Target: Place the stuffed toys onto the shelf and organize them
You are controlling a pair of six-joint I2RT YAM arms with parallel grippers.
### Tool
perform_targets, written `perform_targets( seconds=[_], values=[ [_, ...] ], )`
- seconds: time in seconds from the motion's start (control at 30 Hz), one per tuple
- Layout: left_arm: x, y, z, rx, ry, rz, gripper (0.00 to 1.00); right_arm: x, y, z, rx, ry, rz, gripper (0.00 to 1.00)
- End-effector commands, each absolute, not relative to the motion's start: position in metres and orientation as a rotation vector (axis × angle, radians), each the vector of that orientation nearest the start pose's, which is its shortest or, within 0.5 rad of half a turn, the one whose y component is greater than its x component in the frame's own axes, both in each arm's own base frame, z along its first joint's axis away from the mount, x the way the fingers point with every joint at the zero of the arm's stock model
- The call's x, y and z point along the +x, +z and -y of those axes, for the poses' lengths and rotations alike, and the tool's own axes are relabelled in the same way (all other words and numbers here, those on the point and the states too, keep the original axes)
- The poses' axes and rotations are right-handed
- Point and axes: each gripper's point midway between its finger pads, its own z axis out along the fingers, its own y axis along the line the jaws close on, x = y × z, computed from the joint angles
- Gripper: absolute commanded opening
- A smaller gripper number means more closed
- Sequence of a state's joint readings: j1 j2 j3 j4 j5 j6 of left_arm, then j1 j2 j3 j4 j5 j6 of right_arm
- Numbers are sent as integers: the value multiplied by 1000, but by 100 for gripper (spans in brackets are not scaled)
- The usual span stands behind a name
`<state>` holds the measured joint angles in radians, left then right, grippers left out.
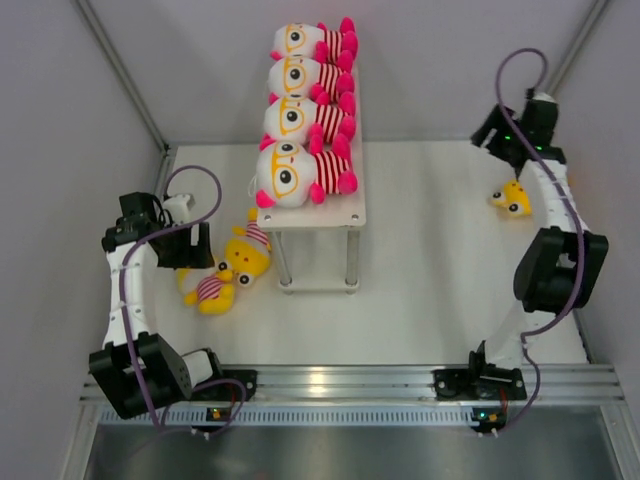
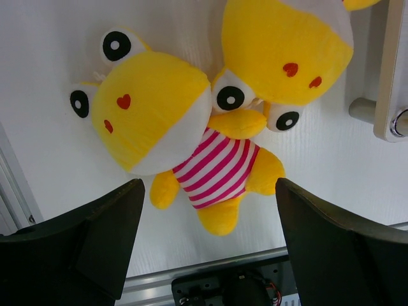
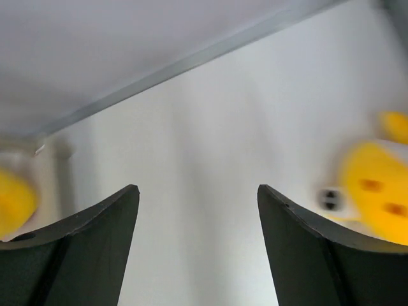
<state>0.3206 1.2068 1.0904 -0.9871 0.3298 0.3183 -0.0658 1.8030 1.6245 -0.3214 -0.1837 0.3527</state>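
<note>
Several white-headed stuffed toys (image 1: 300,110) lie in a row on top of the white shelf (image 1: 352,214). Two yellow stuffed toys (image 1: 228,270) lie on the table left of the shelf. My left gripper (image 1: 203,250) hovers over them, open. In the left wrist view the striped-shirt yellow toy (image 2: 153,118) lies below the open left gripper (image 2: 209,185), and the second one (image 2: 287,44) overlaps it. Another yellow toy (image 1: 511,199) lies at the right, partly behind my right arm. My right gripper (image 1: 497,135) is raised, open and empty (image 3: 197,188), with that toy (image 3: 379,197) blurred beside it.
White walls close in the table on the left, back and right. The shelf's metal legs (image 1: 283,262) stand near the two yellow toys, and one leg (image 2: 389,76) shows at the left wrist view's right edge. An aluminium rail (image 1: 340,380) runs along the near edge.
</note>
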Motion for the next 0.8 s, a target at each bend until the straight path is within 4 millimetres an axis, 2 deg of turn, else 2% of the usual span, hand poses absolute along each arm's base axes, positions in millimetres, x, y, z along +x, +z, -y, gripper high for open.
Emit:
perform_targets(
  seconds=[0.0,0.1,0.27,0.3,0.37,0.4,0.43,0.47,0.67,0.77],
  values=[
    [267,171,-35,152,-224,-2510,89,493,191,141,758,2,-2062,75],
    [266,172,-34,153,-227,-2510,89,480,180,195,885,-148,-2015,75],
    [265,172,-34,147,-222,-2507,89,470,162,247,980,-307,-1912,75],
    [264,172,-34,146,-222,-2510,89,470,152,254,991,-326,-1922,75],
    [265,173,-35,142,-214,-2507,89,477,148,260,964,-322,-1921,76],
    [264,172,-34,143,-216,-2509,89,481,137,262,949,-306,-1940,76],
    [265,172,-35,137,-217,-2513,89,489,135,258,908,-261,-1953,76],
    [265,172,-35,130,-216,-2514,89,491,122,258,912,-248,-1980,75],
    [265,179,-37,121,-193,-2491,89,493,95,255,989,-168,-1991,72],
    [263,177,-37,120,-189,-2498,89,495,85,248,986,-121,-2001,50]
  ],
)
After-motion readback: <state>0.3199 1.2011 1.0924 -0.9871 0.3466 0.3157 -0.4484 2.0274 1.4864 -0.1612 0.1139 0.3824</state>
